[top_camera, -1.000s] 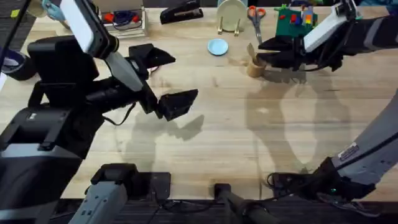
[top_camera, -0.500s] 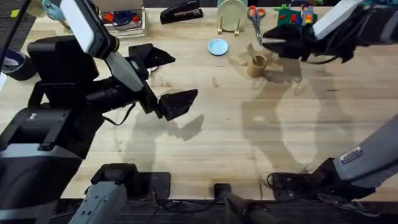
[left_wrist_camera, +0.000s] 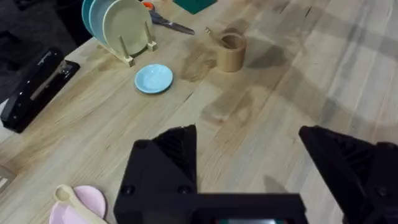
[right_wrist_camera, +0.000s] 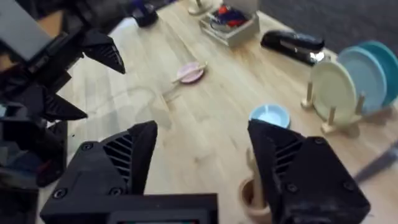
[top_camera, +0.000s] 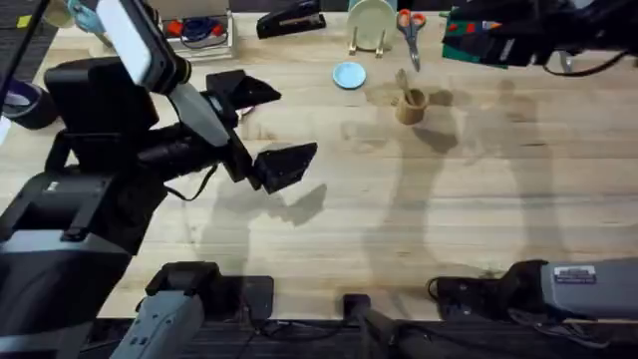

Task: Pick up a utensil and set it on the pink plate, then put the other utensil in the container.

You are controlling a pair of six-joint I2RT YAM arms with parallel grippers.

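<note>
The container [top_camera: 411,105], a small tan-brown cup, stands upright on the wooden tabletop [top_camera: 419,219], and everything else can be placed from it. The wooden fork [top_camera: 404,84] stands inside it, its handle leaning out over the rim on the far side; the left wrist view shows the same cup [left_wrist_camera: 231,51] with the thin stick of the fork [left_wrist_camera: 213,35] poking up at a slant. Just beside the container, toward the left arm's side, lies the small light blue plate [top_camera: 349,75], flat on the wood. Beyond that, a rack [top_camera: 367,47] holds a pale green plate [top_camera: 372,22] on edge, and scissors [top_camera: 410,28] with orange handles lie behind the container. The right pincer [top_camera: 488,40] hangs above the far edge of the tabletop, off to the right of the container and clear of it; in its own wrist view the two black fingers [right_wrist_camera: 292,168] stand wide apart with nothing between them. Well away from the container, across the tabletop, the left pincer [top_camera: 261,125] hovers with its fingers [left_wrist_camera: 171,158] spread and empty. Near it, on the side away from the container, sits the pink plate [left_wrist_camera: 79,204], and the wooden spoon [left_wrist_camera: 73,200] rests across it, bowl at the plate's rim. A black stapler [top_camera: 291,18] lies at the far edge, left of the rack.
</note>
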